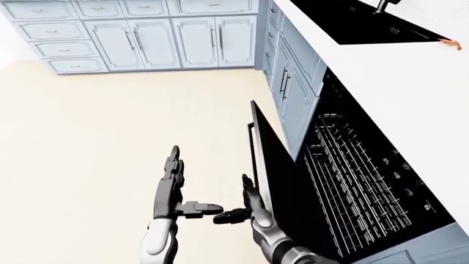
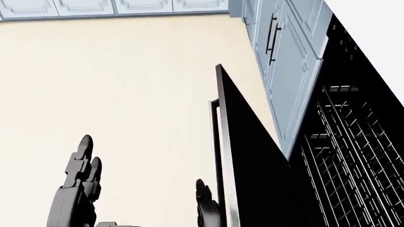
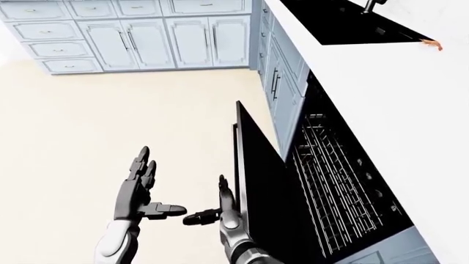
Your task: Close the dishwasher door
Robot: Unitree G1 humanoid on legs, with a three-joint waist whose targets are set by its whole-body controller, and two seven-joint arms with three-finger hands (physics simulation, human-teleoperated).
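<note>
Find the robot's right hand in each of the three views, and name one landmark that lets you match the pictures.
Left-eye view: right hand low, just right of centre, open, beside the dishwasher door.
Head view: only fingertips show at the bottom edge, left of the door.
Right-eye view: low centre, open, beside the door's outer face.
Shared landmark: the door's upright black edge, with the wire rack to its right.
</note>
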